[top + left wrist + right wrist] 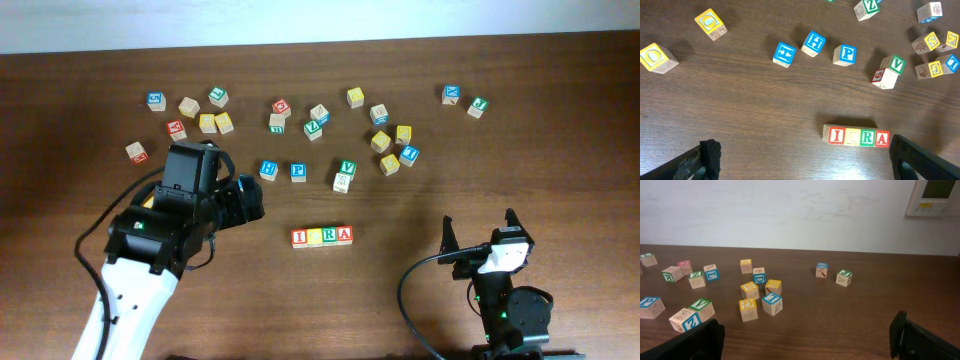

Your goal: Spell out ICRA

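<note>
The table (400, 300) lies bare near and right of the row of four blocks (322, 236), as far as the right gripper (479, 226). On the left, the left gripper (254, 200) crowds the approach. Just beyond the row stand three blue blocks (298, 171) and a green block (347, 166). Scattered blocks (381, 141) fill the far band.

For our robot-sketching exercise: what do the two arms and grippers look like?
Left arm: white lower link, black upper housing, green light, black cables. Right arm: black, with a white wrist block, black fingers and a looping black cable.
</note>
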